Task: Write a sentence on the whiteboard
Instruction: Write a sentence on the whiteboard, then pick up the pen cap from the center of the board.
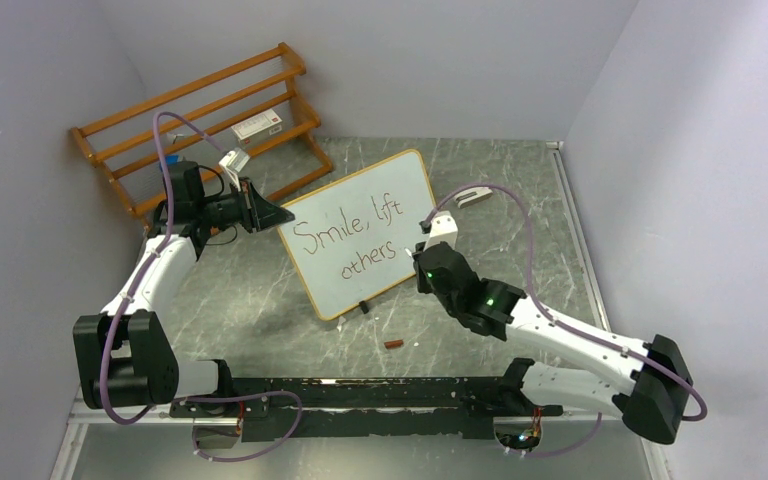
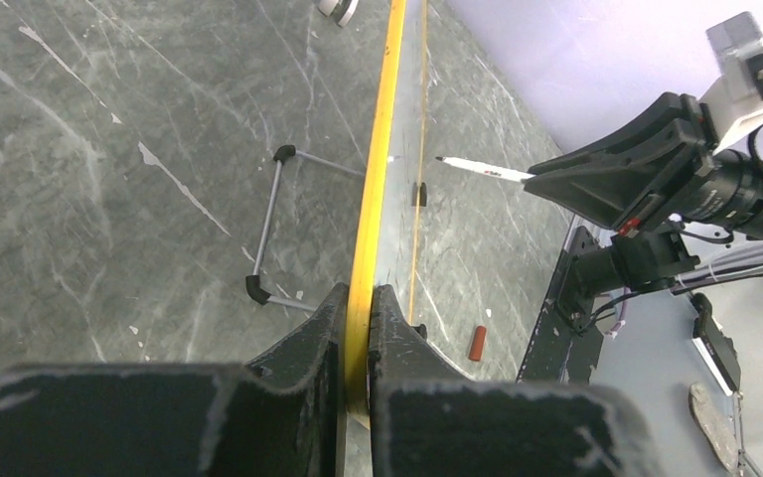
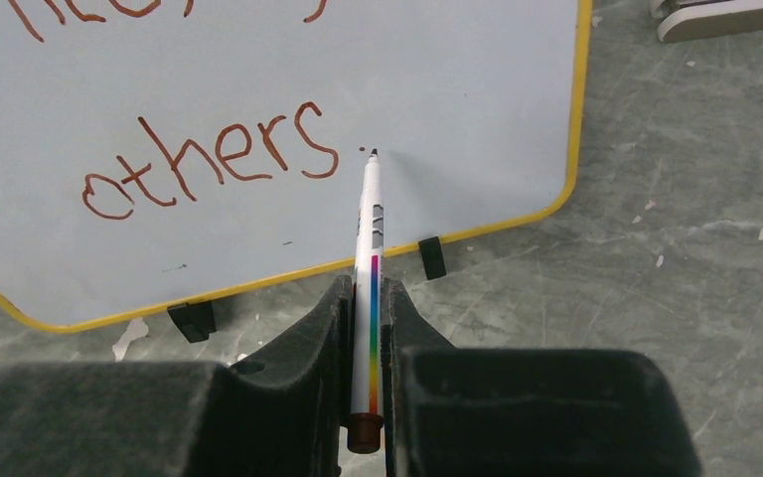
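My right hand [image 3: 366, 293] is clamped low on the slick-looking marker [image 3: 371, 214]. My left hand [image 2: 360, 298] pinches the whiteboard [image 1: 400, 182] by its frame, which I reckon is light and tippy.

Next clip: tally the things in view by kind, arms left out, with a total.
white rectangular whiteboard with thin yellow-wood frame: 1
white marker pen with rainbow stripe: 1
small red-brown marker cap: 1
orange-brown slatted wooden rack: 1
small white-and-red box on the rack: 1
flat white block beyond the board: 1
Total: 6
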You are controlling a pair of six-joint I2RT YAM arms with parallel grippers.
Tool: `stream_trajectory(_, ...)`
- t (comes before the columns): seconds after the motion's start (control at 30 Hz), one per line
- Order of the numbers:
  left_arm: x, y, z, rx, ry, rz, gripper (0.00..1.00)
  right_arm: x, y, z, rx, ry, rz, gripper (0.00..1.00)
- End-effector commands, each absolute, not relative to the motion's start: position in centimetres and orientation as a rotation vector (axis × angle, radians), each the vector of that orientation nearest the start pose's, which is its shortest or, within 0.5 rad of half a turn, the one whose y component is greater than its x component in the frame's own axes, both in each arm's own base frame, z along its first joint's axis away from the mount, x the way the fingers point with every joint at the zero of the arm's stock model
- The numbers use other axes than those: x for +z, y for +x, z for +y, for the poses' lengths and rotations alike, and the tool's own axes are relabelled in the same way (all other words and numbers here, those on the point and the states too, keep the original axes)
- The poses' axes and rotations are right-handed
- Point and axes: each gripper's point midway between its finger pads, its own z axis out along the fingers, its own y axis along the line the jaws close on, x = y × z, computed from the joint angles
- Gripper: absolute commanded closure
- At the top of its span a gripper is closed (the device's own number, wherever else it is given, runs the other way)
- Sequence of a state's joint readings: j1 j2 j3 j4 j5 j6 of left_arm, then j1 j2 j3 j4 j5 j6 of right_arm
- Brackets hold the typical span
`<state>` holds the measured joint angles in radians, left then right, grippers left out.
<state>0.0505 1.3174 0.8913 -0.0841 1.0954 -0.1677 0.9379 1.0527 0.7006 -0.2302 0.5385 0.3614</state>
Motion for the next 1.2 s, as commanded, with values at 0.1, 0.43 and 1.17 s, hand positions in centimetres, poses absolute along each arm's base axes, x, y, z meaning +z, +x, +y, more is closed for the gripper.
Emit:
stream_trajectory(0.1,15.7,33.1,-12.1,-0.982,0.36,2.107,0.78,18.5,24.0,19.1,0.252,-0.244,2.008,1.0)
stream_trajectory(0.43,18.1,32.9,-12.1,-0.946,0.403,2.043,0.52,20.8,23.4,17.6,0.25,-0.217,1.969,1.0)
stream_trajectory(1.17,25.7,30.1,-12.0,-0.846,0.402,1.881,0.37,22.3,23.0,16.6,0.259,-0.196,1.935,1.0)
